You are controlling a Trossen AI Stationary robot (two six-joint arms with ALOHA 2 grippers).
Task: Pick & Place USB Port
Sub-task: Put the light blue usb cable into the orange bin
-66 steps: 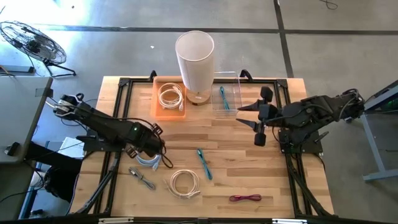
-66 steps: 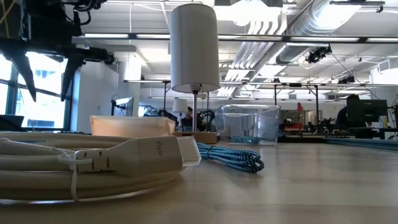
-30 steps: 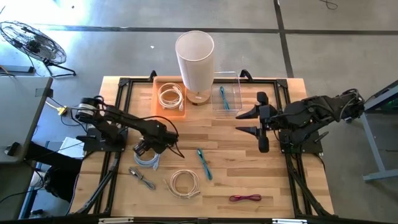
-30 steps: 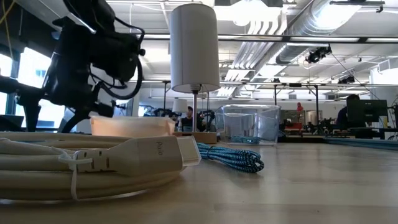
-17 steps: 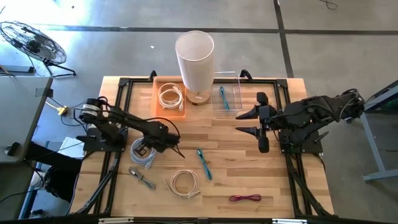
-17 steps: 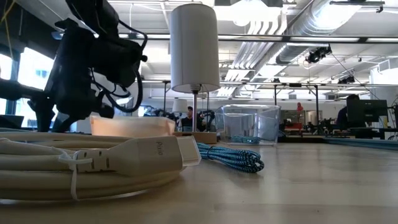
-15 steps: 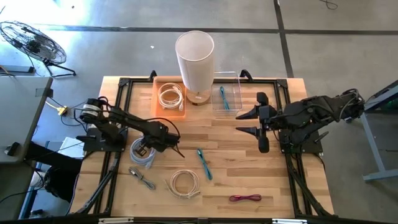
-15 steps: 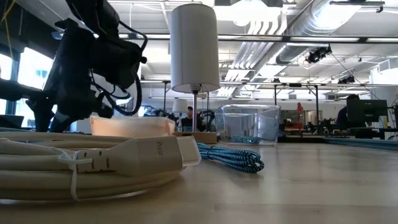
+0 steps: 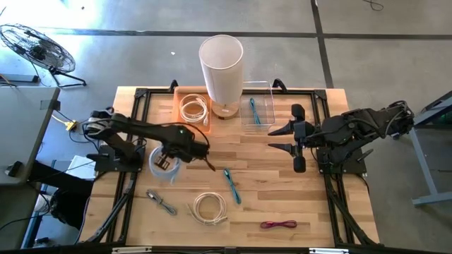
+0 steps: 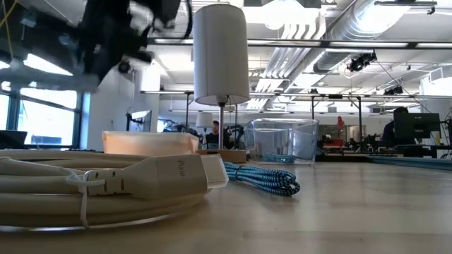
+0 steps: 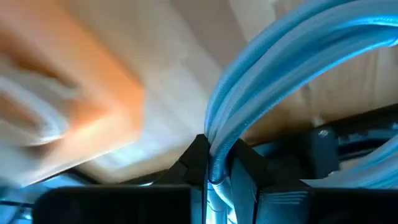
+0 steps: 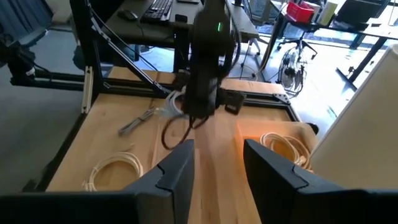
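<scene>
Left gripper [image 9: 164, 164], seen from overhead, hangs over the table [image 9: 282, 183] toward nine o'clock from its centre, pinched shut on a light-blue coiled cable [image 9: 157, 167] that loops beneath it. At twelve o'clock stands a white lamp [image 9: 221, 67], with an orange tray [image 9: 179, 125] holding a white coil [image 9: 193, 109] at eleven, and a clear bin [image 9: 265, 102] with a teal cable at one. The right gripper [image 9: 281, 137] hovers at three o'clock, its fingers spread apart and holding nothing. Near centre lies a teal cable [image 9: 232, 185]; at six, a white coiled cable [image 9: 210, 208]; at seven, a grey connector [image 9: 162, 202]; at five, a dark red cable [image 9: 278, 225].

From table height, a thick white cable bundle [image 10: 106, 187] with its plug fills the foreground at eight o'clock, a blue braided cable [image 10: 265, 178] just beside it at centre. The left arm is a dark blur at eleven o'clock. The lamp, the tray and the clear bin stand behind.

Left wrist camera: the dark fingertips [image 11: 198, 158] meet tightly on the blue cable strands, which arc away toward two o'clock over the wood, the tray a blur at nine o'clock.

Right wrist camera: the right gripper's fingers [image 12: 178, 167] stand parted and empty, with the left arm across the table at twelve o'clock.
</scene>
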